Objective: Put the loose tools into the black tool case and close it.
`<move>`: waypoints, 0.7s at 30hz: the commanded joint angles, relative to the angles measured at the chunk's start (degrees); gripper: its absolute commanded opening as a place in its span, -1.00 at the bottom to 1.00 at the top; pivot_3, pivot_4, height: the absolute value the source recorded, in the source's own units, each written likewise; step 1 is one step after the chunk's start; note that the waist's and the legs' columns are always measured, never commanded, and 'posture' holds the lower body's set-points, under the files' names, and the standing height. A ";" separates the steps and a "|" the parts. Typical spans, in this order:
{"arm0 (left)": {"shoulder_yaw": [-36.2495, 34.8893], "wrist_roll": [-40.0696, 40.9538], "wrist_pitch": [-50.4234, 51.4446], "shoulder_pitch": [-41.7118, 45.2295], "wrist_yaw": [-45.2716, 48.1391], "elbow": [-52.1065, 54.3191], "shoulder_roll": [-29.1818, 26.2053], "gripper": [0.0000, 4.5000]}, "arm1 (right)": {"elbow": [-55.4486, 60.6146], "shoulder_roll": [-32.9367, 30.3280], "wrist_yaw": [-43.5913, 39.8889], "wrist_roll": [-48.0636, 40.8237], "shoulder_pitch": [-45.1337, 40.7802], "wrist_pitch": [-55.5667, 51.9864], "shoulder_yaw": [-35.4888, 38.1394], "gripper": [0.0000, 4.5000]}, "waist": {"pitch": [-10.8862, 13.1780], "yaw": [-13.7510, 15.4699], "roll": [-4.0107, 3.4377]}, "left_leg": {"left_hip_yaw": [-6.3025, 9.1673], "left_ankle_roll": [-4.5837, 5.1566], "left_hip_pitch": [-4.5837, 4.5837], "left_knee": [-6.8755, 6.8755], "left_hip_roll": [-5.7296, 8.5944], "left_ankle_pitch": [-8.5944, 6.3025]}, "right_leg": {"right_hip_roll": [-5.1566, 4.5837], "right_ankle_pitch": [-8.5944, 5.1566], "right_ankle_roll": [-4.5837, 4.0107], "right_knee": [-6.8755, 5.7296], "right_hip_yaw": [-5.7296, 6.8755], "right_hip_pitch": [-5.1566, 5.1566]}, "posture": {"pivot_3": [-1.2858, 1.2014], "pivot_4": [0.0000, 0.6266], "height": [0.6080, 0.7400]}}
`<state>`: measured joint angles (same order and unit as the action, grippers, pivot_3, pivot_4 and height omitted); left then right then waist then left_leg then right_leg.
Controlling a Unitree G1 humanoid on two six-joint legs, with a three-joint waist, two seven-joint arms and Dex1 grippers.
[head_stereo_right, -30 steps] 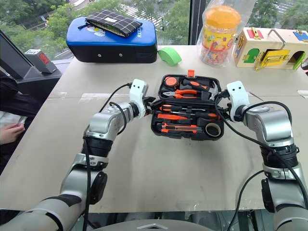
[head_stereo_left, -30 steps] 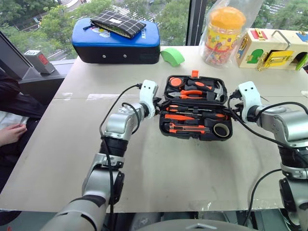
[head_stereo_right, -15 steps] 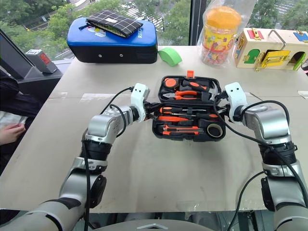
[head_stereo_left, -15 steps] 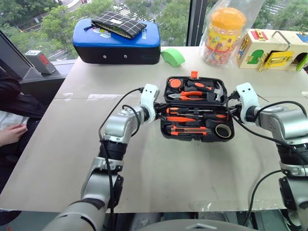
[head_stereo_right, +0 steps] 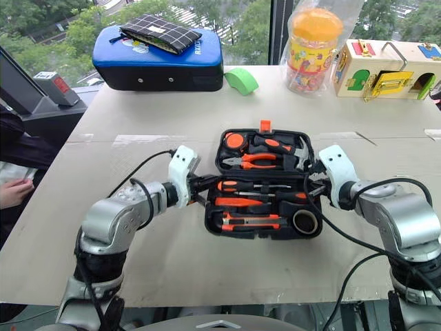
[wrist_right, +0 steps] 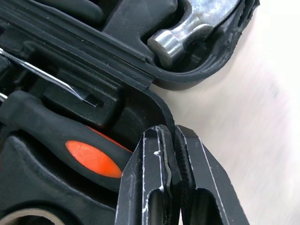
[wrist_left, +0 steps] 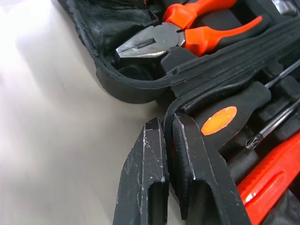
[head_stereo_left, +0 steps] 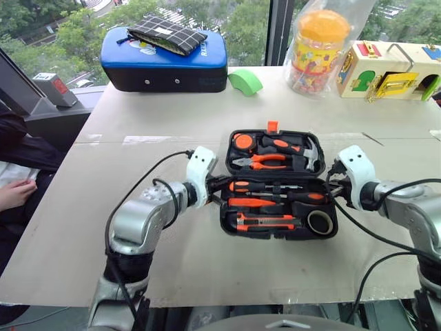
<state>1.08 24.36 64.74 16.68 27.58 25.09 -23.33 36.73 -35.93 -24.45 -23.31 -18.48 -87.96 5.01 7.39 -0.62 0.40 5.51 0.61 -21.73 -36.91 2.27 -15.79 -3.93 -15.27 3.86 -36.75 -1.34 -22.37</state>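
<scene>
Beige desk (head_stereo_left: 207, 269) carries the open black tool case (head_stereo_left: 279, 227); left gripper (wrist_left: 169, 140) and right gripper (wrist_right: 172, 140) each pinch its side rims.

Bright daylight from the window (head_stereo_left: 255, 27), soft shadows, blurred wrist-view backgrounds, table (wrist_left: 51, 122) glare

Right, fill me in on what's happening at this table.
The robot has both grippers clamped on the rim of the open black tool case: the left gripper on the case's left edge, the right gripper on its right edge. The screwdrivers, utility knife and tape roll already sit in their recesses. The lid is not yet shut.
</scene>
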 commanded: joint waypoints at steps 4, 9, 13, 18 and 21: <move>-4.89 5.40 0.71 -1.09 2.28 4.32 -2.26 -0.84 | 7.20 -4.23 -3.07 -3.61 3.07 -2.71 5.45 -0.36 | 0.01 0.11 0.00 | 0.04 0.14 0.00 -0.16 0.00 -0.08 | 0.06 0.00 0.00 -0.02 0.06 0.07 | 0.03 -0.52 1.00; -13.54 12.40 8.06 6.30 0.74 0.48 -0.44 0.08 | 4.89 -4.07 -3.91 -6.40 -3.79 -4.54 11.41 0.62 | 0.03 0.00 0.02 | 0.05 0.21 0.05 -0.28 0.00 -0.12 | 0.14 0.00 0.00 -0.07 0.09 0.15 | 0.03 -0.52 1.00; -12.50 12.03 9.18 14.38 0.64 -8.43 -0.91 0.60 | -6.38 -0.43 -0.49 -4.49 -12.82 -3.74 8.65 0.96 | 0.03 -0.02 0.05 | 0.11 0.19 0.11 -0.33 0.04 -0.11 | 0.19 0.01 0.00 -0.07 0.15 0.26 | 0.03 -0.52 1.00; -5.37 3.97 0.03 22.16 -1.13 -24.43 0.42 0.60 | -23.29 3.82 2.46 -0.45 -19.48 3.10 2.97 0.96 | 0.03 0.05 0.06 | 0.12 -0.06 0.17 -0.28 0.15 0.04 | 0.20 0.00 -0.01 -0.06 0.13 0.30 | 0.03 -0.52 1.00; -2.24 0.81 -4.58 24.78 -0.48 -31.53 1.40 0.61 | -30.48 4.73 3.09 0.98 -21.25 5.76 1.58 0.85 | 0.02 -0.05 0.07 | 0.10 -0.07 -0.06 -0.23 0.13 0.05 | 0.10 0.01 -0.01 -0.09 0.10 0.01 | 0.03 -0.52 1.00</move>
<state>-1.93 26.66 62.87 40.05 26.52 -5.19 -21.86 7.49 -30.67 -21.76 -23.19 -38.30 -84.19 6.54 7.41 -0.67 0.46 5.60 0.54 -21.93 -37.11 2.40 -15.75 -3.90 -15.25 3.85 -36.86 -1.24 -22.54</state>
